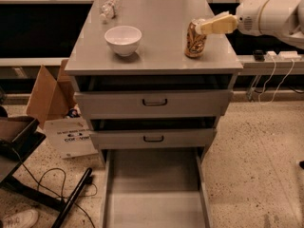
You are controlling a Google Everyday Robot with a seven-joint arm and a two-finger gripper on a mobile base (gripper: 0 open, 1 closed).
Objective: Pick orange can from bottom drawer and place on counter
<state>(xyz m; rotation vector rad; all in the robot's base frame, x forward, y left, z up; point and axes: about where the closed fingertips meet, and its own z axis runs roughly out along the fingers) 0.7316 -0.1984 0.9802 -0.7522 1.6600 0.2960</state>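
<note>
The orange can [194, 39] stands upright on the counter [161, 51], near its right edge. My gripper [205, 26] comes in from the right at the level of the can's top. Its pale fingers [218, 24] are open, and their tips are at the can's upper right rim, not around it. The bottom drawer [154, 184] is pulled out below the cabinet, and its flat grey floor is bare.
A white bowl [123, 39] sits on the counter's left half. A clear plastic bottle [108, 7] lies at the back left. The two upper drawers [154, 103] stand slightly ajar. Cardboard boxes [50, 96], a black stand and cables [42, 184] are on the floor at left.
</note>
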